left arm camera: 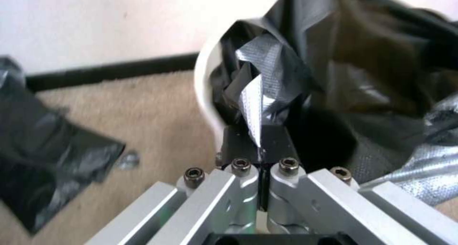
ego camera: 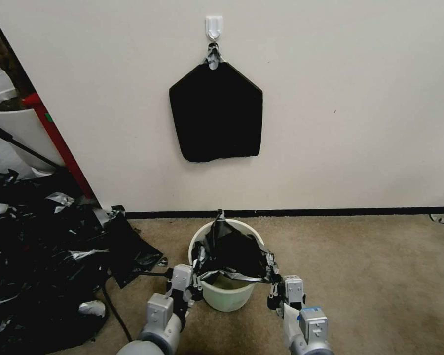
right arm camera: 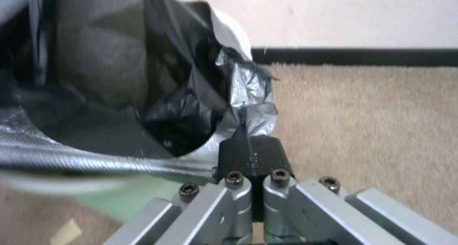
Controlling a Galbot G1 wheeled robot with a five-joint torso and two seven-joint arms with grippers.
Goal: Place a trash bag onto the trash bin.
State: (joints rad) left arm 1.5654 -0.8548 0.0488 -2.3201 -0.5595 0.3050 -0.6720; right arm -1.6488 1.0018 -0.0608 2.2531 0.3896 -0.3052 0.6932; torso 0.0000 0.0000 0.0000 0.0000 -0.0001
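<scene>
Both hands clamp the bag [ego camera: 230,250] over the bin [ego camera: 226,294], left hand [ego camera: 196,282] at eight o'clock, right hand [ego camera: 273,291] at four, mouth stretched between them.

No readable text, no labels, no brands, no numbers (nothing legible anywhere)

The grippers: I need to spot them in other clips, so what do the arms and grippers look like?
Both arms are silver-grey metal. The left gripper and right gripper have light grey blocky housings, angled aluminium links with dark hex bolts, and black finger pads. A blue mark sits on the right wrist.
</scene>
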